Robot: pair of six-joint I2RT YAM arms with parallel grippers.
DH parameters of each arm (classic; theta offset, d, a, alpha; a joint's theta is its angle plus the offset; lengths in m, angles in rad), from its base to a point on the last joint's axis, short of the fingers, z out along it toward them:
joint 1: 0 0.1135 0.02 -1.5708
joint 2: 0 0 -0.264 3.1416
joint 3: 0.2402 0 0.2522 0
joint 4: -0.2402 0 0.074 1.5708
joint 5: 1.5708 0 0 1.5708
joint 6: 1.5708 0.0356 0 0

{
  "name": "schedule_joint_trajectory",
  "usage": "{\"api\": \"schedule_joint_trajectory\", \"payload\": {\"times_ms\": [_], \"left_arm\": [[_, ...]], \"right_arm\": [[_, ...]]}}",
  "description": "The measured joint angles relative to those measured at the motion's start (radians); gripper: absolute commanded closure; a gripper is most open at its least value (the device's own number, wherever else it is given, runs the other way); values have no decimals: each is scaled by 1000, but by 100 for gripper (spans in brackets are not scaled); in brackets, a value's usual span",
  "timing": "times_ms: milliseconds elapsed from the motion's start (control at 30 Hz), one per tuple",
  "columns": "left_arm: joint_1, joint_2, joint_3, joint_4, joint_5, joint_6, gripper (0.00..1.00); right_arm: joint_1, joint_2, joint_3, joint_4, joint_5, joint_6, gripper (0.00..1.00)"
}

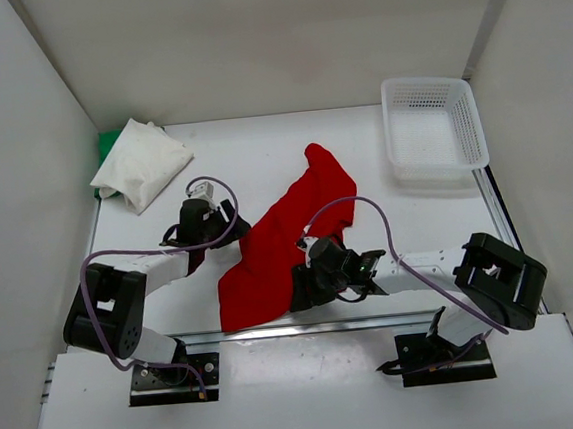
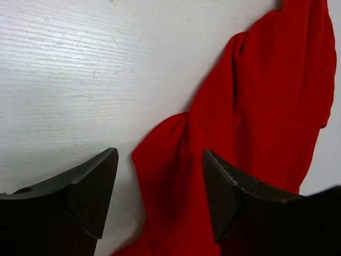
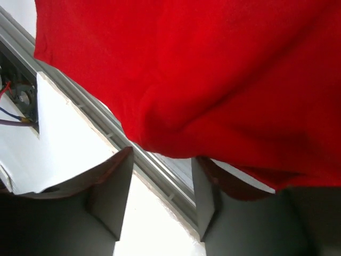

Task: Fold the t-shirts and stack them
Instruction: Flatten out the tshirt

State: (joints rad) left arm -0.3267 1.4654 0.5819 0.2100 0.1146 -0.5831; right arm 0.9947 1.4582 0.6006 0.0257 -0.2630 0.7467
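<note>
The red t-shirt (image 1: 279, 240) lies unfolded, bunched in a slanting strip, left of the white mesh basket (image 1: 425, 80). Far left of that basket, the folded white t-shirt (image 1: 141, 162) sits on the green t-shirt (image 1: 108, 145) (mostly hidden). The left gripper (image 2: 160, 184) gapes empty and the right gripper (image 3: 162, 181) is closing at the red cloth, which is still to be folded and stacked.

Bright, diffuse light falls evenly with faint, soft shadows, and the white areas in the right wrist view are overexposed.

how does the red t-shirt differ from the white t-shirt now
The red t-shirt lies unfolded, sprawled diagonally across the middle of the table; the white t-shirt is folded into a compact bundle at the far left corner. Red covers far more table than white. Both are plain soft cloth.
</note>
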Motion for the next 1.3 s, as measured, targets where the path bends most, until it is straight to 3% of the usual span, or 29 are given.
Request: {"api": "schedule_joint_trajectory", "payload": {"times_ms": [67, 133, 433, 467, 533, 600, 833, 1000, 1100, 1200, 1300], "left_arm": [[-3, -3, -3, 0, 0, 0, 26], [-7, -5, -6, 0, 0, 2, 26], [-17, -9, -19, -19, -7, 23, 25], [-18, -9, -19, -20, -7, 23, 26], [-17, -9, -19, -21, -7, 24, 26], [-15, -9, -22, -19, -8, 24, 26], [-9, -13, -30, -23, -8, 24, 25], [10, -49, -36, -23, 4, 8, 25], [3, -63, -36, -23, 6, -2, 23], [-42, -64, -37, -25, 5, -10, 21], [-106, -64, -64, -6, 6, -29, 20]], "right_arm": [[-2, 0, 0, 6, -2, 14, 64], [-8, -2, -1, 13, -3, 24, 65], [-66, -26, 3, 11, -2, 35, 56], [-75, -18, 9, 9, -4, 34, 58], [-85, 3, 30, 4, -6, 21, 90], [-94, 16, 50, 1, -8, 11, 100], [-151, -60, 84, -46, 19, -51, 100], [-367, -386, 85, -171, 40, -134, 100], [-629, -616, 85, -231, 3, -183, 100], [-838, -739, 74, -291, -11, -229, 100], [-835, -758, 55, -333, -19, -255, 100]]}}
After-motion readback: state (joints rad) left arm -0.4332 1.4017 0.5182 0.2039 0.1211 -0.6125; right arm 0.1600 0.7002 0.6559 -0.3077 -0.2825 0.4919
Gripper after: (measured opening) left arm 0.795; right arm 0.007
